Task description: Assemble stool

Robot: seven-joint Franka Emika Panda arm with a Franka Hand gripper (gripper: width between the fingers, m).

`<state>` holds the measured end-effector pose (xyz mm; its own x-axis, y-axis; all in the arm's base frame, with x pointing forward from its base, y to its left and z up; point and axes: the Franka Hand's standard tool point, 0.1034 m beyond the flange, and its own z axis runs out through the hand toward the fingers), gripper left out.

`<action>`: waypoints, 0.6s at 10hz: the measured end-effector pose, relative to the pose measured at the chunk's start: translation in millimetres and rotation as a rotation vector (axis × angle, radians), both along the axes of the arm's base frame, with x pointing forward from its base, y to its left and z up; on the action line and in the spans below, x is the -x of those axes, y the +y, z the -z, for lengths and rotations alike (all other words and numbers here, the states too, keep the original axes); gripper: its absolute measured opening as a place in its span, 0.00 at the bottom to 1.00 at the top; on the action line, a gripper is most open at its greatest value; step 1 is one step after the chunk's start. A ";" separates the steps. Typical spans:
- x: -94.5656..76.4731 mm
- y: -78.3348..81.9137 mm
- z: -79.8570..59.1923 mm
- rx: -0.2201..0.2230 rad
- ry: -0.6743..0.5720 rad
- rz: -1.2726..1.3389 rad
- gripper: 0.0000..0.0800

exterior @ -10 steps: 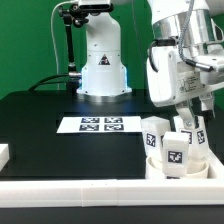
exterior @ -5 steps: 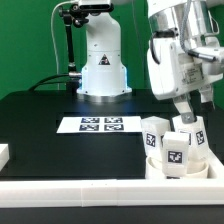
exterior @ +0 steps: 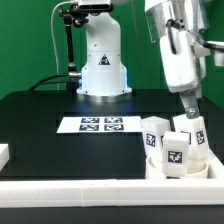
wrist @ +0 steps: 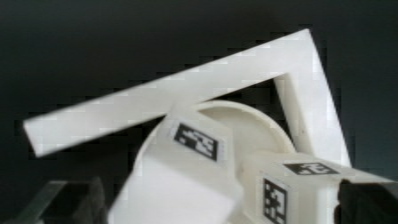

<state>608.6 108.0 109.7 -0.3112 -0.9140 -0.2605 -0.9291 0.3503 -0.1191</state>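
The white stool sits at the exterior view's lower right: a round seat disc [exterior: 153, 166] with three short tagged legs standing on it, one on the left [exterior: 153, 134], one in front [exterior: 175, 152] and one on the right [exterior: 198, 136]. My gripper [exterior: 190, 109] hangs just above the right leg, pointing down. In the wrist view the seat's curved rim [wrist: 187, 185] and a tagged leg [wrist: 294, 195] lie between my dark fingertips [wrist: 75, 203]. The gripper [wrist: 222, 208] looks open, its jaws standing wide apart and holding nothing.
The marker board [exterior: 100, 125] lies mid-table on the black surface. White border rails run along the front [exterior: 100, 190] and meet in a corner beside the stool [wrist: 267, 70]. A small white block [exterior: 3, 154] sits at the exterior view's left edge. The robot base [exterior: 102, 65] stands behind.
The hand has turned about its axis and risen a little off the right leg. The stool and its legs have not moved.
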 end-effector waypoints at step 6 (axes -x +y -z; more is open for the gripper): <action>-9.1 -8.8 -13.7 0.142 -0.032 -0.646 0.81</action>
